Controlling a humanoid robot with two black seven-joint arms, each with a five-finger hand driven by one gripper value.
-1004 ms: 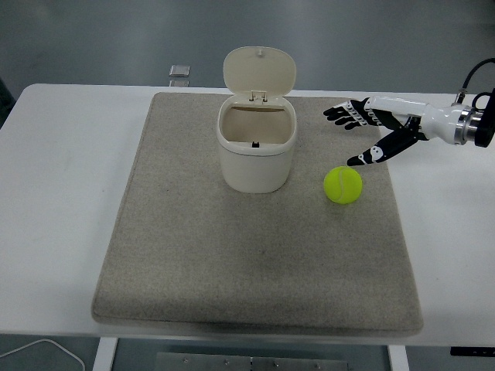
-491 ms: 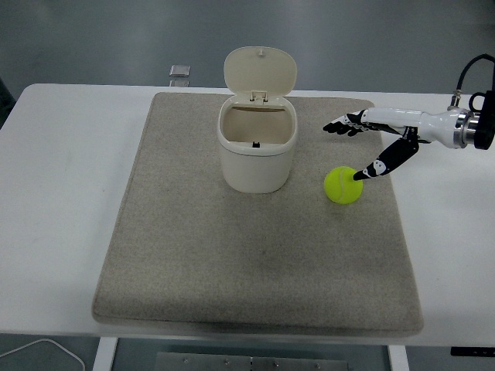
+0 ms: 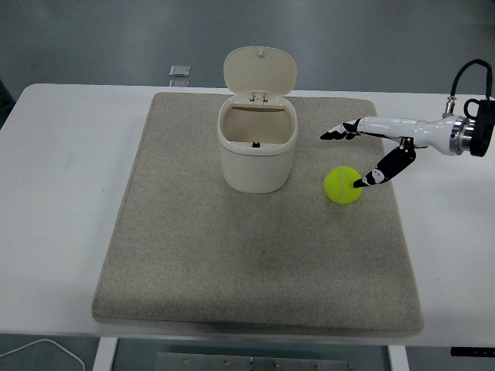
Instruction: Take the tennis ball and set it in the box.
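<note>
1. I see the tennis ball (image 3: 342,185) lying on the grey mat (image 3: 255,255), to the right of the box (image 3: 256,153) and a little nearer to me, apart from it.
2. The box is cream-white and stands upright on the far half of the mat; its lid (image 3: 260,70) is tilted up behind it, so the inside is uncovered.
3. My right hand (image 3: 380,147) reaches in from the right edge, spread wide and holding nothing. The fingers (image 3: 340,132) point left above the ball, and the thumb (image 3: 371,178) comes down to the ball's right side, touching it or almost.
4. The mat lies on the white table (image 3: 62,193).
5. A small grey object (image 3: 179,71) stands off the table, past its far edge, beyond the mat's far left corner.
</note>
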